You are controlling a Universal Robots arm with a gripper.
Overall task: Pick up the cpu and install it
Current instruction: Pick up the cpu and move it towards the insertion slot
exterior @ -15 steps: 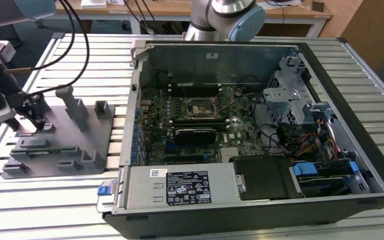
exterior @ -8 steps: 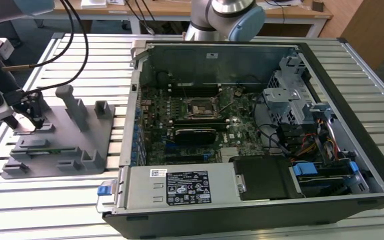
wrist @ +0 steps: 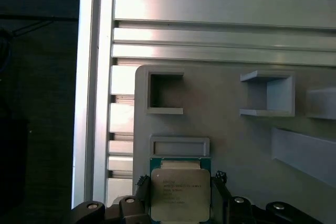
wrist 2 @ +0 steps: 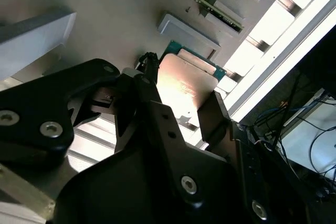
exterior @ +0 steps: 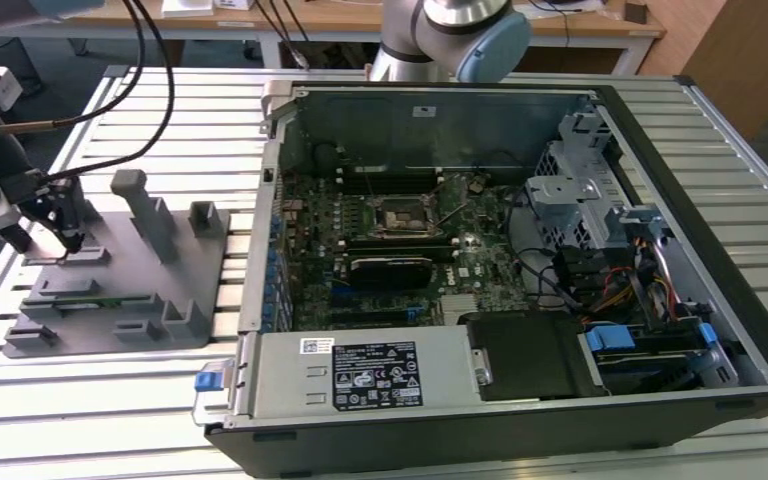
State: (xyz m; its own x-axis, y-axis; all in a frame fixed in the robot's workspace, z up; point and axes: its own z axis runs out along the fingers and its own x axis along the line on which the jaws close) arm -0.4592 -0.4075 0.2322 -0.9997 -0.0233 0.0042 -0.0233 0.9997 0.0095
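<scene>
The arm point(exterior: 448, 38) stands at twelve o'clock in the exterior view, and its gripper point(exterior: 48, 243) hangs at nine o'clock, pointing straight down. In the second wrist view its black fingers point(wrist 2: 212, 119) clamp opposite edges of the cpu point(wrist 2: 184, 85).

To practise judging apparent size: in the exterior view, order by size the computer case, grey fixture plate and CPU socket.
Largest to smallest:
computer case
grey fixture plate
CPU socket
The gaps are clear.

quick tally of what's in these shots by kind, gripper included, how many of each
cpu: 1
grey fixture plate: 1
open computer case: 1
gripper: 1
total: 4
</scene>
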